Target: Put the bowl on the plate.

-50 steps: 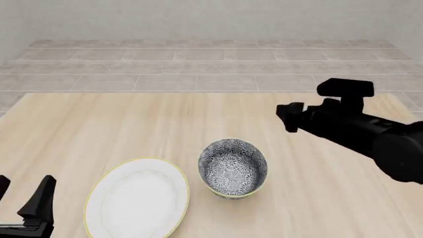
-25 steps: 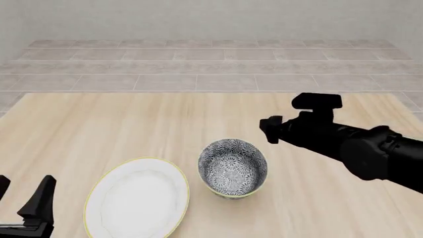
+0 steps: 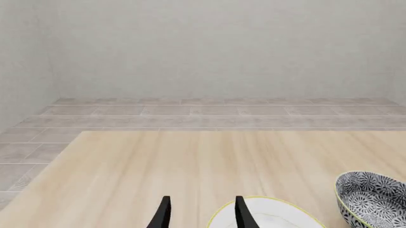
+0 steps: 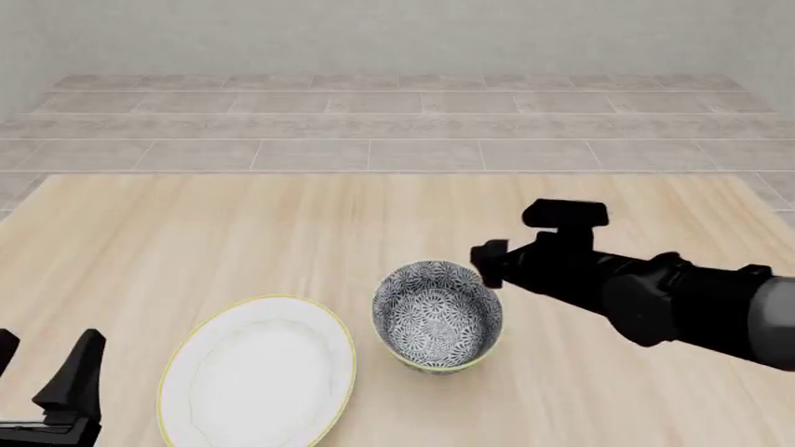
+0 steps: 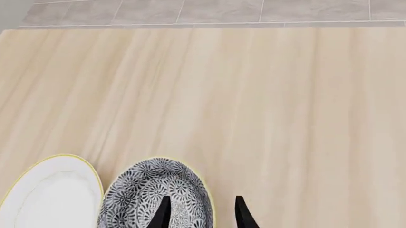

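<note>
On the table (image 4: 186, 242): one bowl (image 4: 437, 317), one plate (image 4: 259, 372).

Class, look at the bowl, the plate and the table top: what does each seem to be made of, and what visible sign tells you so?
The bowl: probably glazed ceramic, going by its dense dark-grey-and-white floral print inside and out.
The plate: likely glazed ceramic too, with a smooth plain white face and thin yellow rim.
The table top: looks like pale wood or wood veneer, with long grain streaks and a matt finish.
</note>
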